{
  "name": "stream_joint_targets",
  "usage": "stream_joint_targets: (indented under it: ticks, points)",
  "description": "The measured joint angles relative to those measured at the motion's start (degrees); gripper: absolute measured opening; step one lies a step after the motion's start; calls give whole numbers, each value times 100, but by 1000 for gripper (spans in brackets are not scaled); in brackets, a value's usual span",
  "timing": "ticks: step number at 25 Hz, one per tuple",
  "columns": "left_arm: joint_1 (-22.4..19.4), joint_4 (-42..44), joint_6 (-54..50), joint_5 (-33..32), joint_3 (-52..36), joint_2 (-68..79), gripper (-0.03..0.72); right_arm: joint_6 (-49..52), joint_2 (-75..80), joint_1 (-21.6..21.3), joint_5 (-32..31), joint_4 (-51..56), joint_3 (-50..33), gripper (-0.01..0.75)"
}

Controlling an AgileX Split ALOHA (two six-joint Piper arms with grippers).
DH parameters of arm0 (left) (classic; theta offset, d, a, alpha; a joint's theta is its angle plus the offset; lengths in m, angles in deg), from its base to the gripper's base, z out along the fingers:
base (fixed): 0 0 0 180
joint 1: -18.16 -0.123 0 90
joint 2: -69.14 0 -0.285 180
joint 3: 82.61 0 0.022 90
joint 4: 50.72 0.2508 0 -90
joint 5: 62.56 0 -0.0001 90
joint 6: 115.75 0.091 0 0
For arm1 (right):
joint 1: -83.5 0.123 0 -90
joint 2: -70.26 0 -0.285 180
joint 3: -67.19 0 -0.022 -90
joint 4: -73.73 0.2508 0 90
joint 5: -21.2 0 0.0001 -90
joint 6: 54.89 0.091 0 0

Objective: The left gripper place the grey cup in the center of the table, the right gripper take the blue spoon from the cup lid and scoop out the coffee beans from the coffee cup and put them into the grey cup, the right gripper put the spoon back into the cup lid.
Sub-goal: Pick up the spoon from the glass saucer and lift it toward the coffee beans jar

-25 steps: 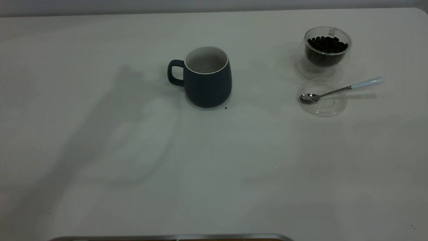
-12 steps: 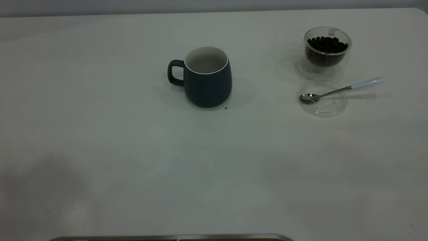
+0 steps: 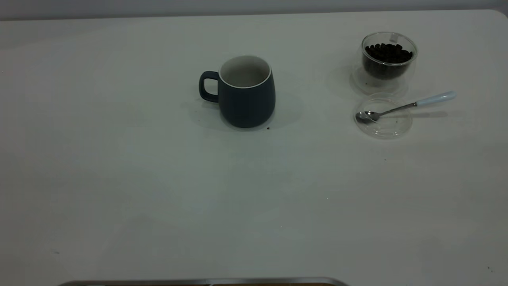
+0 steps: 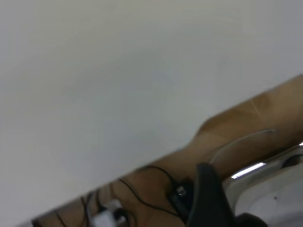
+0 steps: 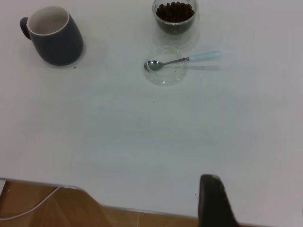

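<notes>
The spoon [image 3: 401,106] lies across the lid [image 3: 383,119], bowl inside, blue handle overhanging toward the desk's [image 3: 158,178] right edge, long axis nearly crosswise. The right tool [image 5: 213,201] hangs well back; its jaws are part open. It should pinch the handle crosswise, avoiding the bean cup [image 3: 388,59]. The grey cup [image 3: 246,92] stands centred.

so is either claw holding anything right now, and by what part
Nothing is held. The grey cup stands alone mid-table, and the blue spoon lies with its bowl in the cup lid, no claw near either.
</notes>
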Motion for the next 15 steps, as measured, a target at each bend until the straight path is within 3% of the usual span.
stream_joint_targets:
  ticks: [5,15]
  points:
    - [0,-96,-191,152,-768,-509,555,-5,0,0,0,0,0,480]
    - [0,-113,-233,251,-834,-607,555,-5,0,0,0,0,0,480]
